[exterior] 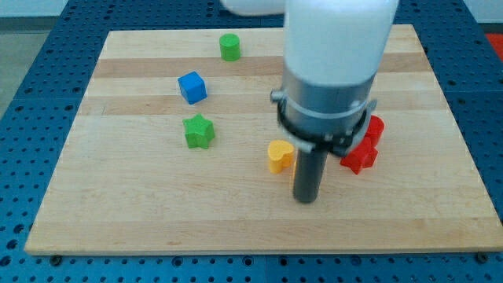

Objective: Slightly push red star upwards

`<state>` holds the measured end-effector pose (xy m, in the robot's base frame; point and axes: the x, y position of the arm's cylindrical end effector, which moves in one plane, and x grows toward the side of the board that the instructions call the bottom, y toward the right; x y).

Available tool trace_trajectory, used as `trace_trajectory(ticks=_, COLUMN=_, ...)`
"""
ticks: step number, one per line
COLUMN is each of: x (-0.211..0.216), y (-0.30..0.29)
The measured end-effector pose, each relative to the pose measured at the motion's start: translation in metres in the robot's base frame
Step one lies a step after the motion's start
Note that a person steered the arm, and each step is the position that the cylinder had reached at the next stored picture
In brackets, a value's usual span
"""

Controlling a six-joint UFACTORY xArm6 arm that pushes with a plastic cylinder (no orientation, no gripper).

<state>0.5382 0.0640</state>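
The red star [360,157] lies on the wooden board [157,212] right of centre, partly hidden by the arm. Another red block [376,128] sits just above it, touching it. My tip [306,198] stands on the board below and to the left of the red star, a short gap away. A yellow heart block [279,156] is just to the left of the rod, close to it.
A green star [199,131] lies left of centre. A blue cube [192,87] is above it. A green cylinder [229,47] sits near the board's top edge. The arm's white and grey body [330,63] hides the top centre-right of the board.
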Motion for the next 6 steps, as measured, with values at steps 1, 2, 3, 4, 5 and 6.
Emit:
trace_trajectory(ticks=1, x=-0.014, y=0.012)
trace_trajectory(ticks=2, x=0.016, y=0.043)
trace_trajectory(ticks=3, x=-0.009, y=0.086)
trace_trajectory(ticks=4, x=-0.014, y=0.065)
trace_trajectory(ticks=5, x=-0.014, y=0.062)
trace_trajectory(ticks=6, x=-0.025, y=0.073)
